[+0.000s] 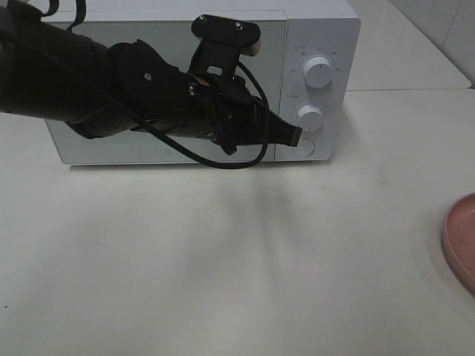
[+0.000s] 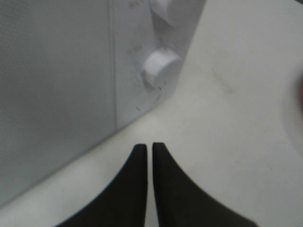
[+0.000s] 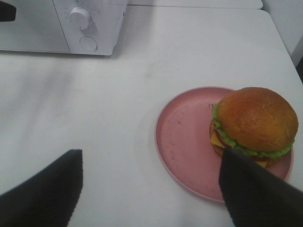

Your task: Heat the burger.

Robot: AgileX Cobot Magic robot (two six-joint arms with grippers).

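The burger (image 3: 255, 120), with a golden-brown bun, green lettuce and yellow cheese, sits on one side of a pink plate (image 3: 182, 142). My right gripper (image 3: 151, 158) hangs open above the table, and one of its fingers (image 3: 253, 189) overlaps the burger's near edge in the right wrist view. It holds nothing. The white microwave (image 1: 312, 44) stands at the back of the table with its door closed. My left gripper (image 1: 294, 136) reaches across the door, shut and empty. Its tips (image 2: 144, 147) are just in front of the lower knob (image 2: 160, 66) and the round button (image 1: 304, 147).
Only the rim of the pink plate (image 1: 462, 239) shows at the right edge of the high view. The upper knob (image 1: 318, 73) sits above the lower knob (image 1: 310, 117). A black cable loops under the left arm in front of the microwave door (image 1: 159, 152).
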